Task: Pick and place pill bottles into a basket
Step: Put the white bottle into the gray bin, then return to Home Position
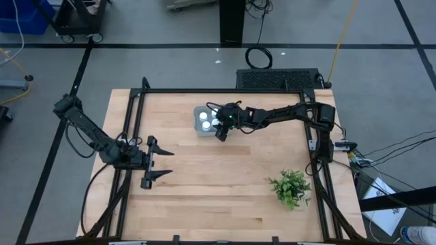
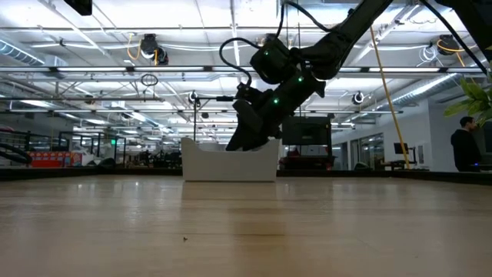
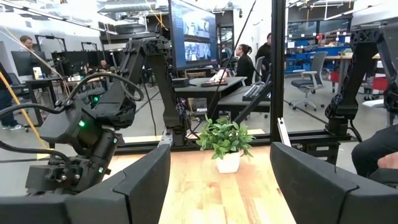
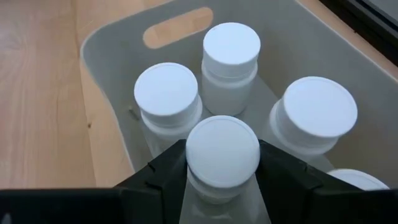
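Observation:
The pale grey basket [image 1: 198,113] stands on the far middle of the table. In the right wrist view, three upright white pill bottles [image 4: 166,93] [image 4: 231,53] [image 4: 314,115] stand on its floor, and the cap of one more [image 4: 356,179] shows at the edge. My right gripper [image 1: 219,129] reaches down into the basket, part open around another pill bottle [image 4: 222,155]. My left gripper [image 1: 160,163] waits open above the table's left side, with nothing between its fingers. My right gripper has the pill bottle between its two parted fingers [image 4: 155,180], which sit on opposite sides of the body just under the cap [image 4: 214,186]. The fingers come slanting down from the table's right side. The bottle stands upright among the others; its base is hidden.
A small green plant in a white pot [image 1: 291,187] stands near the table's right front corner. The basket wall has a handle slot [image 4: 177,26]. A black frame [image 1: 136,95] runs round the table. Bare wood lies between the two arms.

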